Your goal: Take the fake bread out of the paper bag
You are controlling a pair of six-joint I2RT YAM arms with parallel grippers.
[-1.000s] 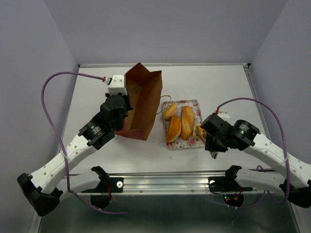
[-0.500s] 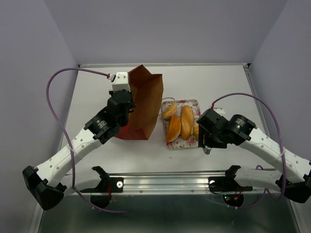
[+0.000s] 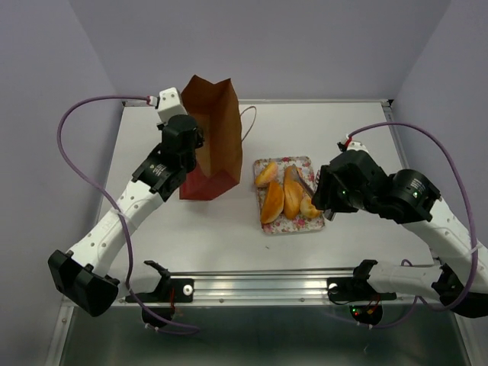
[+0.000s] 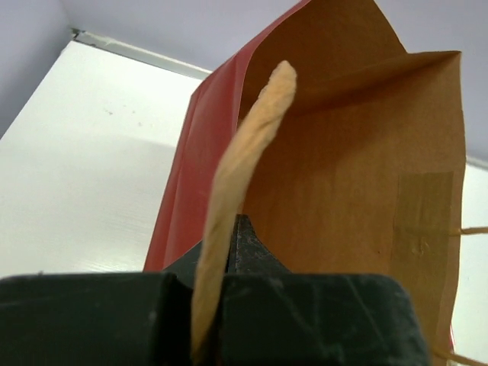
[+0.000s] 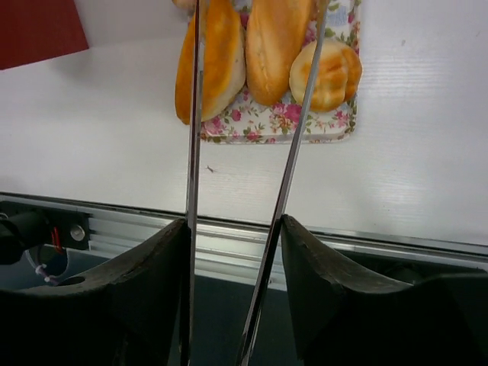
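Note:
The red-brown paper bag [image 3: 213, 130] stands upright at the far left of the table. My left gripper [image 3: 188, 145] is shut on its near rim, with a cord handle [image 4: 244, 160] running between the fingers [image 4: 252, 252]; the bag's inside [image 4: 351, 168] looks empty as far as it shows. All the fake bread lies on the floral tray [image 3: 301, 164]: two loaves [image 3: 272, 203] [image 3: 293, 193], a short roll [image 3: 266, 174] and a round bun [image 3: 310, 207]. My right gripper [image 3: 328, 204] is half open around metal tongs [image 5: 194, 114], whose open tips hang over the loaves [image 5: 271, 46] and the bun [image 5: 324, 72].
The aluminium rail [image 3: 259, 286] runs along the table's near edge, just below the tray. A corner of the bag [image 5: 38, 30] shows at the right wrist view's upper left. White table [image 3: 343, 130] lies behind and right of the tray.
My left arm has carried the bag away from the tray toward the far left. My right gripper has risen with the tongs, leaving the bun on the tray.

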